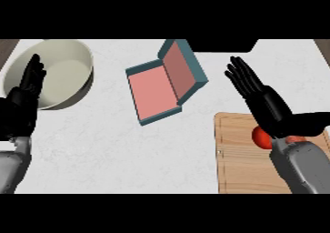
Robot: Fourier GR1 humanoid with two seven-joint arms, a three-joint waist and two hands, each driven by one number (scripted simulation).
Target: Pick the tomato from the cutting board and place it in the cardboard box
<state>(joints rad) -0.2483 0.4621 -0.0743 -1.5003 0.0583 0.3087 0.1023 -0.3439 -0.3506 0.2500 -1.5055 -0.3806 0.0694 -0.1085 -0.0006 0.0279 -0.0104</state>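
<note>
One red tomato (262, 137) on cutting board (244, 159), half hidden | right hand (271, 107) fingers straight | left hand (23, 98) fingers straight

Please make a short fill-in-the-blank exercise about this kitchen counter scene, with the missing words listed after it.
1. The tomato lies on the wooden ____.
2. The box has a pink inside and its lid is ____.
3. The robot's right hand hovers over the tomato with its fingers ____.
4. The left hand is over the edge of the pale ____.

Missing words: cutting board; open; straight; bowl
</note>
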